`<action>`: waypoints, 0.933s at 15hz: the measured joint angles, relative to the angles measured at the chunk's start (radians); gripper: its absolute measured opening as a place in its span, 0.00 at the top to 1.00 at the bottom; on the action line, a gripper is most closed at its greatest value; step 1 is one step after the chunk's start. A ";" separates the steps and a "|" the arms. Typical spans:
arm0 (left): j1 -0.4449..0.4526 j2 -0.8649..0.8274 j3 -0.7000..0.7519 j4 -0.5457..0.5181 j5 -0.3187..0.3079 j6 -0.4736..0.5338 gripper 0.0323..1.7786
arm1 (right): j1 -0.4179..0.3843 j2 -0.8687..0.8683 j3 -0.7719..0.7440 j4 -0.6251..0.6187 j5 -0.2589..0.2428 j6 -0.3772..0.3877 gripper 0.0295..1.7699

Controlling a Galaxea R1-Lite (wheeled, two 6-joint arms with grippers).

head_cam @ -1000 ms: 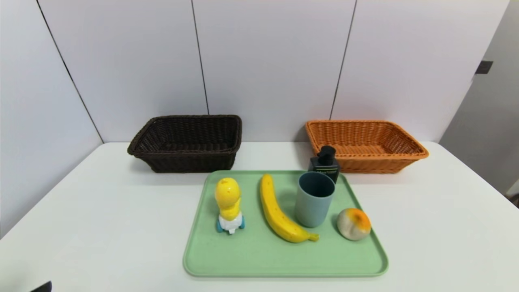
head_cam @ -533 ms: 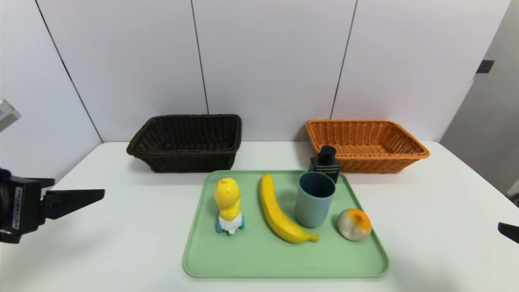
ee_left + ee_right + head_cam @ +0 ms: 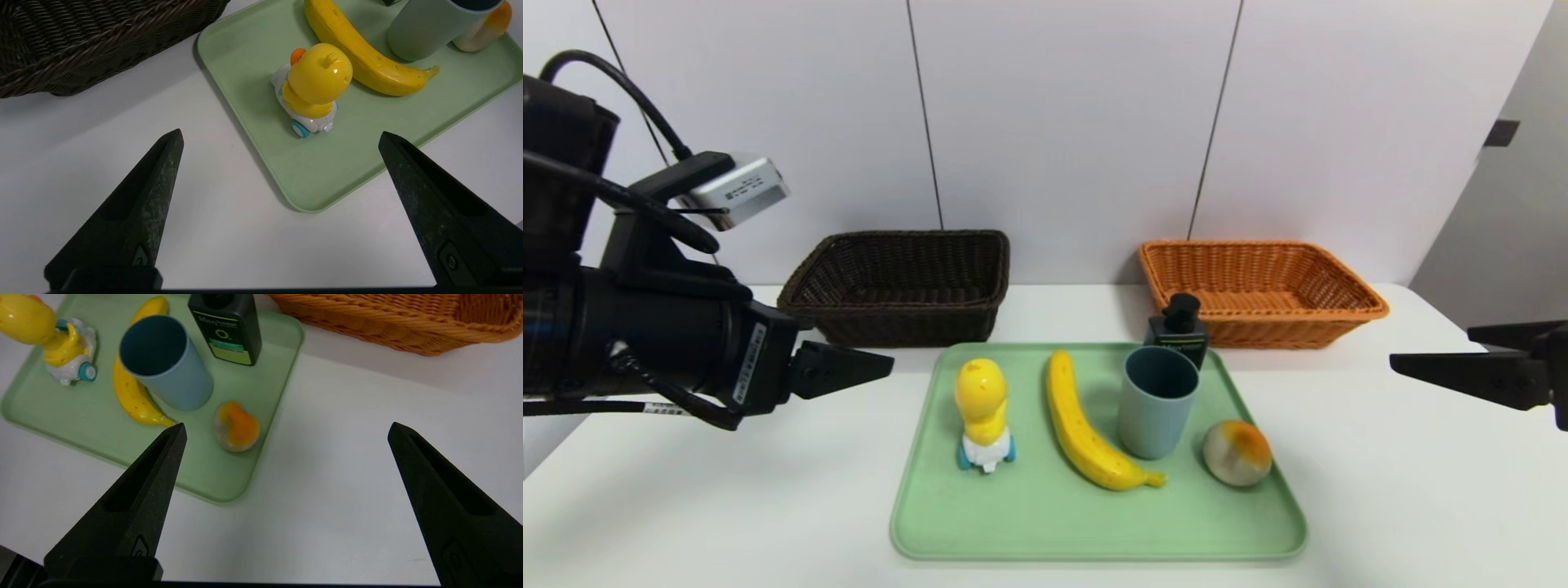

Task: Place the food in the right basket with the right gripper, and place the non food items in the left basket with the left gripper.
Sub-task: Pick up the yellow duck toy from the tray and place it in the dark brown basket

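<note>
On a green tray stand a yellow duck toy, a banana, a grey-blue cup, a dark pump bottle and a round pale fruit with an orange top. Behind the tray are the dark brown left basket and the orange right basket. My left gripper hovers open left of the tray, facing the duck toy. At the right edge, my right gripper hovers open, with the fruit ahead of it. Neither holds anything.
The white table has bare surface on both sides of the tray and in front of it. A white panelled wall stands close behind the baskets. The pump bottle sits just in front of the orange basket's near corner.
Both arms have come into view. The left gripper rose and moved right toward the tray. The right gripper rose and came in from the right edge. The objects have not moved.
</note>
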 joint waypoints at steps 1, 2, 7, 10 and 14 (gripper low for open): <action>-0.024 0.016 -0.008 0.001 0.001 -0.003 0.05 | 0.033 0.016 -0.021 0.002 -0.001 0.002 0.04; -0.054 0.029 -0.012 0.000 0.001 -0.018 0.05 | 0.066 0.032 -0.037 0.005 -0.005 0.006 0.04; -0.210 0.075 -0.009 -0.003 0.025 -0.214 0.05 | 0.136 0.095 -0.044 0.001 -0.009 0.016 0.04; -0.246 0.090 0.042 -0.030 0.106 -0.254 0.05 | 0.135 0.125 -0.033 -0.002 -0.009 0.017 0.04; -0.296 0.092 0.169 -0.205 0.196 -0.269 0.05 | 0.128 0.162 -0.030 -0.005 -0.009 0.016 0.04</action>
